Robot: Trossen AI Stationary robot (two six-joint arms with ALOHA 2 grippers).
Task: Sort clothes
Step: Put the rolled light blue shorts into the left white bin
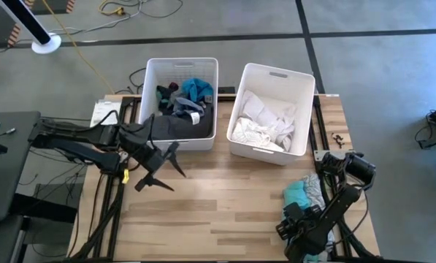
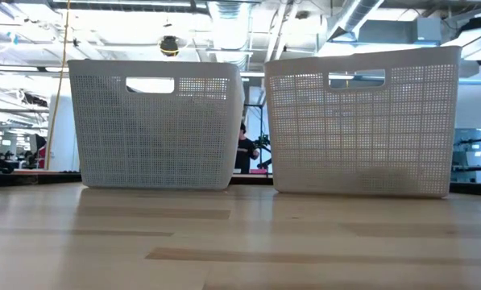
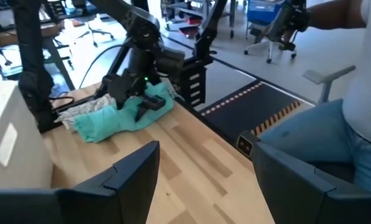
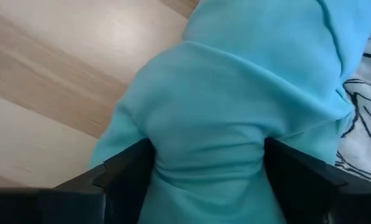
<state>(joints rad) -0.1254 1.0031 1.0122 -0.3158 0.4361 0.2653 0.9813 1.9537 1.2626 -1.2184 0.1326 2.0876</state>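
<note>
Two bins stand at the far side of the desk [image 1: 225, 197] in the high view: the left bin [image 1: 181, 69] holds dark and blue clothes, the right bin [image 1: 276, 77] white ones. A teal garment [image 1: 299, 193] and a white patterned piece [image 1: 317, 191] lie near the desk's right edge. The right gripper [image 1: 296, 219] is down on the teal one; the left gripper [image 1: 161, 166] hangs in front of the left bin.

Low view: only the two bins show, no arm.

Left wrist view: own jaws stand apart, empty.

Right wrist view: jaws stand apart, with teal cloth bunched between the fingers [image 4: 126, 168]. Not yet pinched. Judgement: close fully on the fold, keep off the patterned piece alongside, lift straight, check nothing trails, then carry to the left bin.
</note>
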